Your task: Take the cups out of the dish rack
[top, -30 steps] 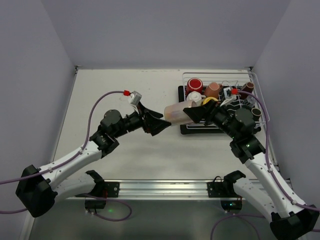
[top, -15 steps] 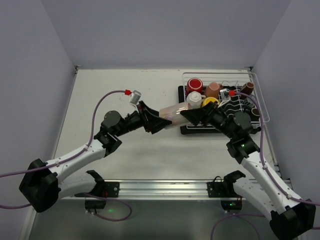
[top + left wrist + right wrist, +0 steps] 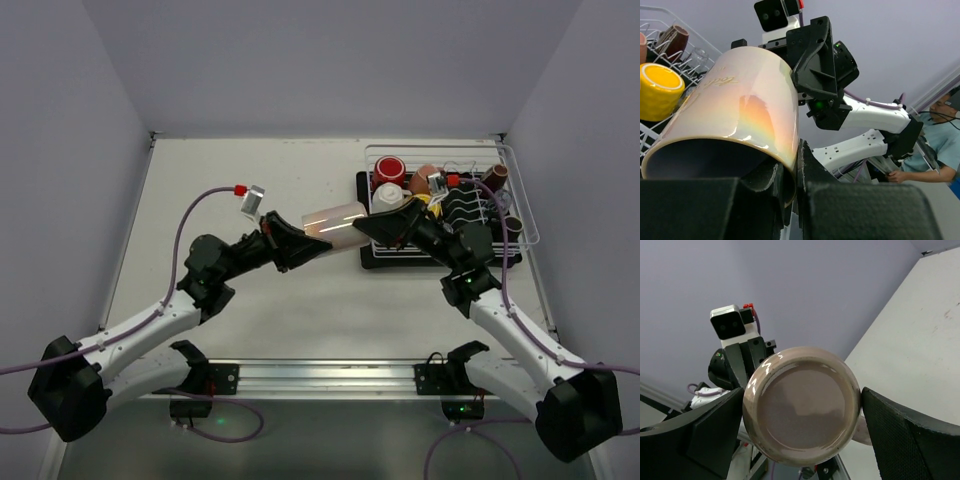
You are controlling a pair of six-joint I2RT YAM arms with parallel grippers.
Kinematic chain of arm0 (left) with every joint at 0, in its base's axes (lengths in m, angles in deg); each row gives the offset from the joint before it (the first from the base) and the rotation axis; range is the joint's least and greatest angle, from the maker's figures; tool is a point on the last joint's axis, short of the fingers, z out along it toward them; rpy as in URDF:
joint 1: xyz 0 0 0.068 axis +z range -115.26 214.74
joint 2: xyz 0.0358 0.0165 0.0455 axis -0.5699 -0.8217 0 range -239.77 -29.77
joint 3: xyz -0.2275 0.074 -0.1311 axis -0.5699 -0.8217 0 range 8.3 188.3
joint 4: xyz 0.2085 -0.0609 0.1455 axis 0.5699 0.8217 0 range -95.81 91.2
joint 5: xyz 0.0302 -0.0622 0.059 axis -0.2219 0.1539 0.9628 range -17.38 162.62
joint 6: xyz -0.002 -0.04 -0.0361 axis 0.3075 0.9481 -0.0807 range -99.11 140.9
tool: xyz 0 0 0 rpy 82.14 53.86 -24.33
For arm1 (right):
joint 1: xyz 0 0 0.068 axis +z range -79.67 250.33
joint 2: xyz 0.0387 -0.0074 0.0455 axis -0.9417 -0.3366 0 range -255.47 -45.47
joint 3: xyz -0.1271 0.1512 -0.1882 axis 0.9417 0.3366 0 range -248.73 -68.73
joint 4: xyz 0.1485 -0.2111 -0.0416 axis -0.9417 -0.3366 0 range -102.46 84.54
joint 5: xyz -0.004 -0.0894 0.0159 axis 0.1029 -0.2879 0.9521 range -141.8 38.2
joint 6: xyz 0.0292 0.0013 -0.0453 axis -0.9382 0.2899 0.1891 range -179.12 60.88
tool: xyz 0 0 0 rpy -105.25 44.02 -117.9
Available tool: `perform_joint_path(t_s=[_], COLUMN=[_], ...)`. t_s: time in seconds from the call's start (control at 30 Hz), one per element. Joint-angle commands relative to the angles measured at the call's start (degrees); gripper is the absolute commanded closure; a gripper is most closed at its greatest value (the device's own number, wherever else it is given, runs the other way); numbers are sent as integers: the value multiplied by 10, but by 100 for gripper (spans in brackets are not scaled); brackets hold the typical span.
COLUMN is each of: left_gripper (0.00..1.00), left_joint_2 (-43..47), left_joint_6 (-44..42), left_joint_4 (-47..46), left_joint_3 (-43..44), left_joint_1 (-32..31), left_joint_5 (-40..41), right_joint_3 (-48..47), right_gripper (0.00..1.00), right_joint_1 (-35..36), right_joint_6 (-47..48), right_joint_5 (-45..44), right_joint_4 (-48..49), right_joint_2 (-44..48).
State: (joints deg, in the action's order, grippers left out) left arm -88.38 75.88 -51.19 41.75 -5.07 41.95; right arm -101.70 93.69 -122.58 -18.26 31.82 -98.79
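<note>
A cream mug with a dark inside (image 3: 335, 220) hangs on its side above the table, left of the dish rack (image 3: 523, 214). My left gripper (image 3: 298, 240) is shut on the mug's rim, one finger inside and one outside (image 3: 797, 165). My right gripper (image 3: 376, 228) stands open at the other end. Its fingers flank the mug's brownish base (image 3: 802, 412). In the rack sit red (image 3: 389, 169), white (image 3: 387, 195), yellow (image 3: 657, 90), pinkish-brown (image 3: 426, 177) and dark brown (image 3: 495, 177) cups.
The rack rests on a black tray (image 3: 372, 257) at the table's right back. White walls close the table on three sides. A clear glass (image 3: 698, 55) stands among the rack wires. Both arms meet over the table's middle.
My left gripper has closed on the mug's rim, and my right gripper's jaws have widened around its base. The mug and both grippers have shifted slightly left.
</note>
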Motion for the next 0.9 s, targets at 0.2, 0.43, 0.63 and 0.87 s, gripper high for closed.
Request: perform_joint_path(t_s=[0.2, 0.43, 0.63, 0.87], left_gripper=[100, 100, 100, 100], left_joint_2=[136, 168, -25, -234], left_joint_6=[-108, -241, -354, -389], left_joint_4=[108, 357, 685, 778], left_joint_3=[-8, 78, 331, 462], left_joint_1=[-3, -1, 45, 215], left_joint_5=[79, 248, 431, 408], right_joint_3=[-11, -42, -116, -149], right_gripper=[1, 1, 1, 1], right_joint_1=[-23, -50, -20, 5], right_joint_6=[24, 67, 199, 289], right_joint_5=[-3, -12, -52, -85], right_joint_4=[28, -71, -287, -436], right_joint_2=[-12, 19, 40, 53])
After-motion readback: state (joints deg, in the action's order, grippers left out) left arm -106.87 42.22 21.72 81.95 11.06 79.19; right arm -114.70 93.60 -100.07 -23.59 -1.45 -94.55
